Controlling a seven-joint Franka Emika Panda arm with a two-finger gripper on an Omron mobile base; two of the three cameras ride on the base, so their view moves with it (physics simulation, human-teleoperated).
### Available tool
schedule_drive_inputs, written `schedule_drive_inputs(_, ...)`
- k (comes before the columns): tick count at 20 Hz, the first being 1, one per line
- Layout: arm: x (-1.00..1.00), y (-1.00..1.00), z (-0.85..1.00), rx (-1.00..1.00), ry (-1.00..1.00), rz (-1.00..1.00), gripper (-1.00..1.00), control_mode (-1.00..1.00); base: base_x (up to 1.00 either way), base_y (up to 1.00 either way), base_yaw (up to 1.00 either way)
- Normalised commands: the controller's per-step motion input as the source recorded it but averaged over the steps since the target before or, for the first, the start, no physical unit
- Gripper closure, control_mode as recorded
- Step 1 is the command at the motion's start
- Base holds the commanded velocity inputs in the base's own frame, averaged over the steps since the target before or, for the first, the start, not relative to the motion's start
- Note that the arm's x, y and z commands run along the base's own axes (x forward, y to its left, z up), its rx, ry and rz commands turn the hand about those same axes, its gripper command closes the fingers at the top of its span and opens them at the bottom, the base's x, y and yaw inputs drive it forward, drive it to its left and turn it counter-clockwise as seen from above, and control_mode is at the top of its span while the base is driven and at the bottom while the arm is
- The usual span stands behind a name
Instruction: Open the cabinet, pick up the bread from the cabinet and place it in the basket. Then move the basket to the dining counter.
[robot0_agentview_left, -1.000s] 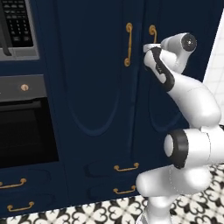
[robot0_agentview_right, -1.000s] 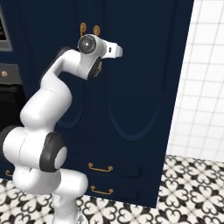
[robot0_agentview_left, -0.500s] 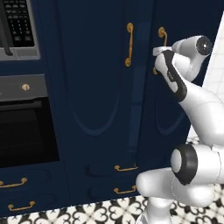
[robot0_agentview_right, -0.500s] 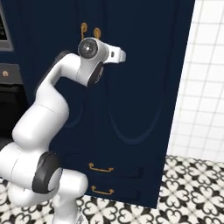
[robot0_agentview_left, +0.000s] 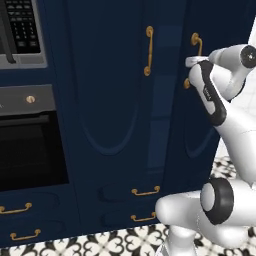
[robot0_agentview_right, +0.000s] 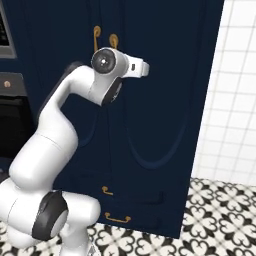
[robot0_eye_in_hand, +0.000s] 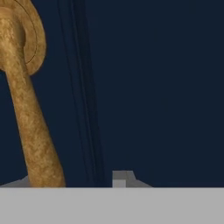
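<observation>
My claw (robot0_agentview_left: 191, 61) sits against the right-hand brass handle (robot0_eye_in_hand: 26, 109) of the cabinet (robot0_agentview_left: 115, 100); whether its fingers clasp the handle I cannot tell. The right cabinet door looks partly open, the left one closed, beside the black oven (robot0_agentview_left: 30, 150).

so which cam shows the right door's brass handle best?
Hand view: the right door's handle is close up beside the jaws, its round mount clear. Left base view shows it small, partly behind the arm. Right base view gives just its top curl.
</observation>
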Motion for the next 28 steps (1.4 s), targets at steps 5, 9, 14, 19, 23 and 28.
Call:
schedule_drive_inputs(5, -0.6, -1.0, 0.0, 0.0, 0.0, 0.0, 1.0, -1.0, 0.0, 0.0, 0.0)
schedule_drive_inputs(9, -0.57, -1.0, 0.0, 0.0, 0.0, 0.0, 1.0, -1.0, 0.0, 0.0, 0.0)
schedule_drive_inputs(14, -0.52, -1.0, 0.0, 0.0, 0.0, 0.0, 1.0, -1.0, 0.0, 0.0, 0.0)
schedule_drive_inputs(19, -0.52, -1.0, 0.0, 0.0, 0.0, 0.0, 1.0, -1.0, 0.0, 0.0, 0.0)
schedule_drive_inputs(23, -0.53, -1.0, 0.0, 0.0, 0.0, 0.0, 1.0, -1.0, 0.0, 0.0, 0.0)
schedule_drive_inputs(28, -0.46, -1.0, 0.0, 0.0, 0.0, -0.04, 1.0, -1.0, 0.0, 0.0, 0.0)
